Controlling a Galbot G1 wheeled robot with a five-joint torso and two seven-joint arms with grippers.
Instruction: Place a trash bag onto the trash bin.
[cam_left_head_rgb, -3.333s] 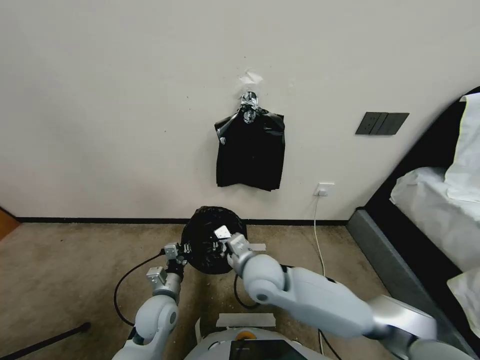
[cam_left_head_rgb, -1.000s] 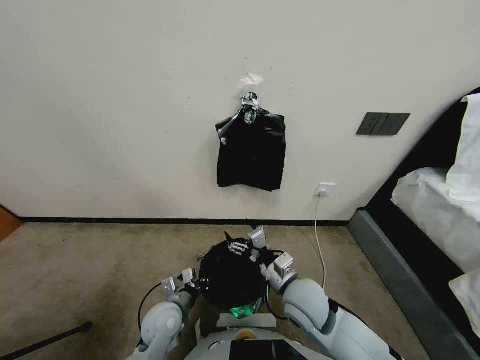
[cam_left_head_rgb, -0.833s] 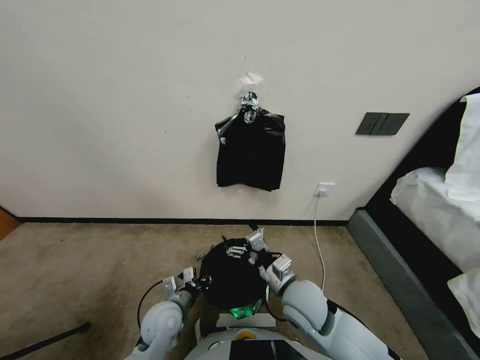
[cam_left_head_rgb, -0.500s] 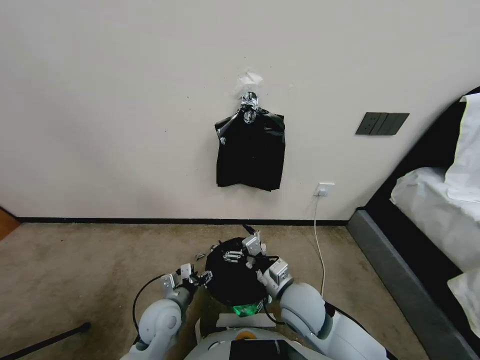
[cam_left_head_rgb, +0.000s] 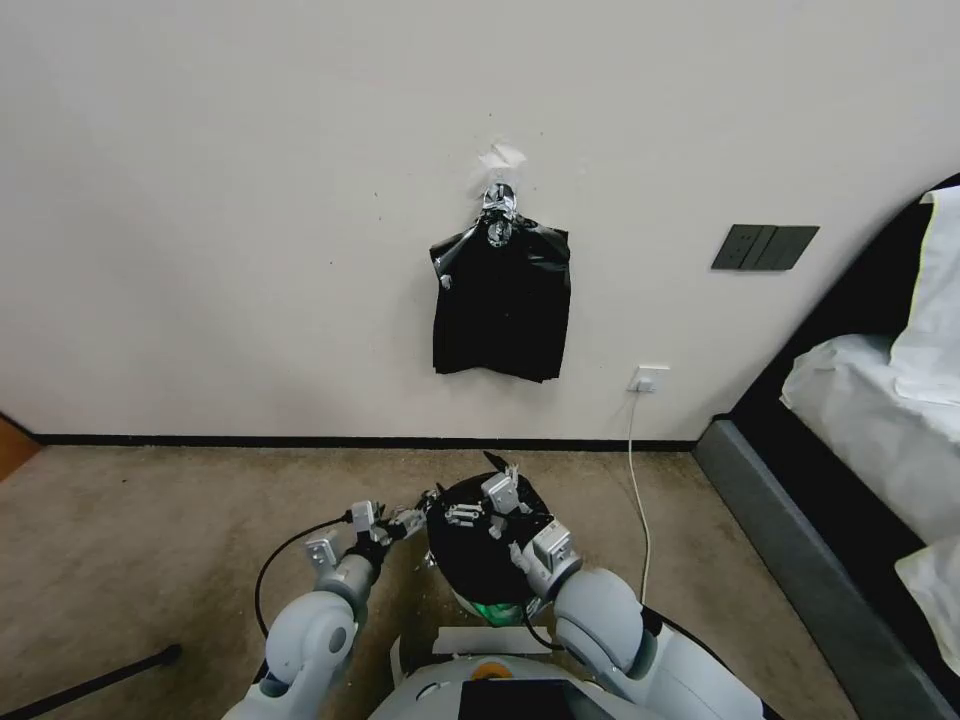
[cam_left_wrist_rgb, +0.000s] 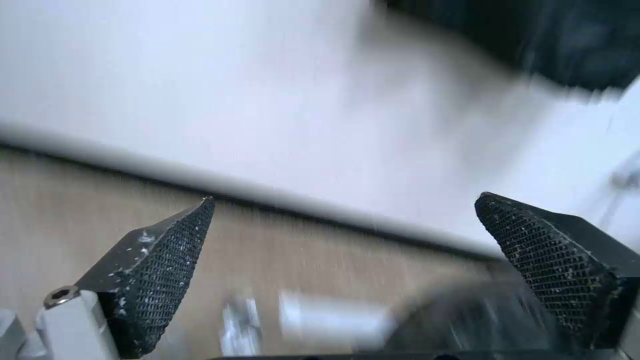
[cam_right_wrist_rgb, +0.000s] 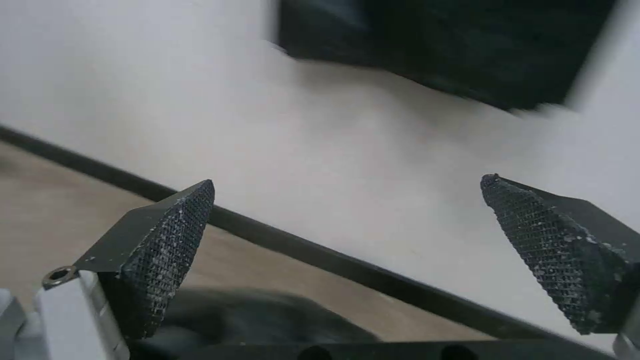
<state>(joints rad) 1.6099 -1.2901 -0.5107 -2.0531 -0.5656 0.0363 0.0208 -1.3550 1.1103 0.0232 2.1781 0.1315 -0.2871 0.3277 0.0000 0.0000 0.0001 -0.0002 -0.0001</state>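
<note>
A thin glossy black trash bag (cam_left_head_rgb: 480, 555) sits on brown carpet floor (cam_left_head_rgb: 150, 540) below the cream wall (cam_left_head_rgb: 250, 200). At its 9 o'clock the left claw (cam_left_head_rgb: 410, 520) is spread empty; at 12, the right claw (cam_left_head_rgb: 470, 507) likewise.

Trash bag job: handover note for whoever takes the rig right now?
Left gripper: open, nothing between its fingers, just off the left side of the bin.
Right gripper: open and empty, above the far part of the bin top.
Trash bag: black plastic covers the top of the trash bin, which stands on the carpet in front of the robot; a bit of green shows below the bag on the near side.
Done: bag is on the bin and both grippers are off it.
Left: whether the bag edge sits around the whole rim cannot be told, so check the far side.
</note>
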